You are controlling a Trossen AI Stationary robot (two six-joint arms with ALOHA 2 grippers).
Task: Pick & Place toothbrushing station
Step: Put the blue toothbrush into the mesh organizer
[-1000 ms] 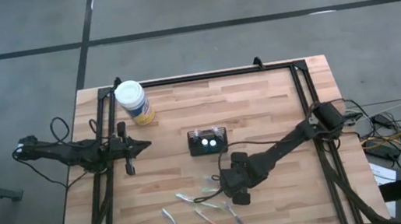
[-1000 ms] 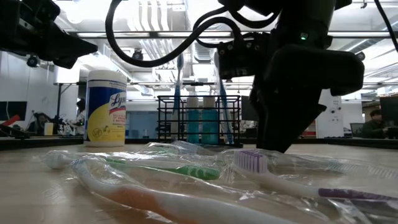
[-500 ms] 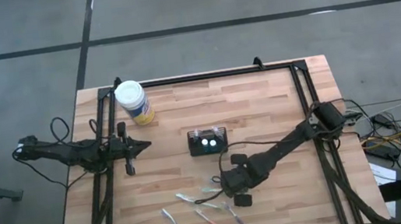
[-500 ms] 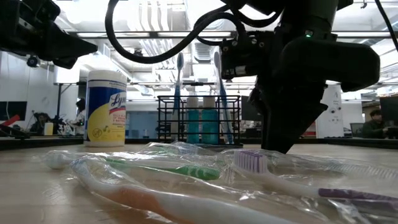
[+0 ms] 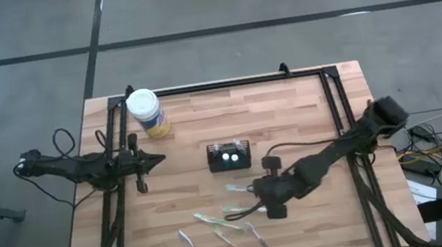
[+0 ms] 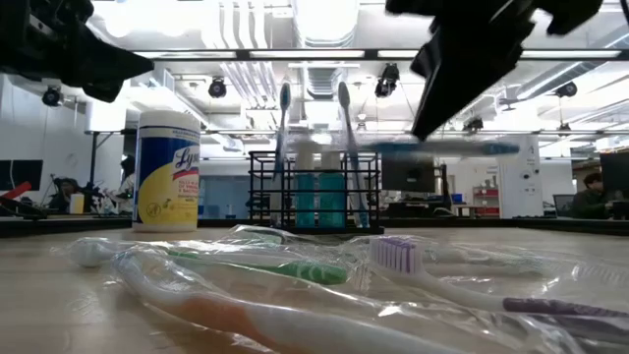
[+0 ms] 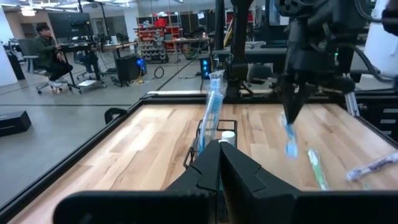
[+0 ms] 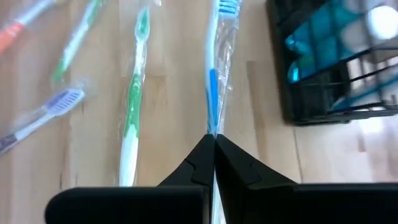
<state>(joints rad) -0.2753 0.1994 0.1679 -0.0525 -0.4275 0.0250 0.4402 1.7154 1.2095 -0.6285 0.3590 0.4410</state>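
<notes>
The toothbrushing station, a black wire-mesh caddy (image 5: 229, 155), stands mid-table with two toothbrushes (image 6: 283, 147) upright in it. My right gripper (image 5: 259, 194) is shut on a blue toothbrush in a clear wrapper (image 8: 212, 87), just near-right of the caddy. That brush shows raised above the table in the low view (image 6: 462, 148). A green toothbrush (image 8: 134, 99), a purple one (image 8: 43, 115) and an orange one (image 8: 18, 34) lie wrapped on the wood nearer the front edge. My left gripper (image 5: 161, 158) is shut on nothing, left of the caddy. My right gripper pinches the blue toothbrush's handle (image 8: 212, 127) between its two fingers, wrapper and all. The fingers slant down from the table's right and lie roughly along the brush. The brush hangs about level, clear of the table, its bristle end (image 8: 227, 6) pointing toward the table's left.
A yellow jar with a white lid (image 5: 147, 112) stands at the far left. Several wrapped toothbrushes (image 5: 220, 236) lie scattered near the front edge. A black frame (image 5: 224, 83) runs around the tabletop. Bare wood lies right of the caddy.
My right gripper has shut on the blue toothbrush and risen, lifting the brush off the table to about the height of the caddy's rim. The other toothbrushes stay where they lay.
</notes>
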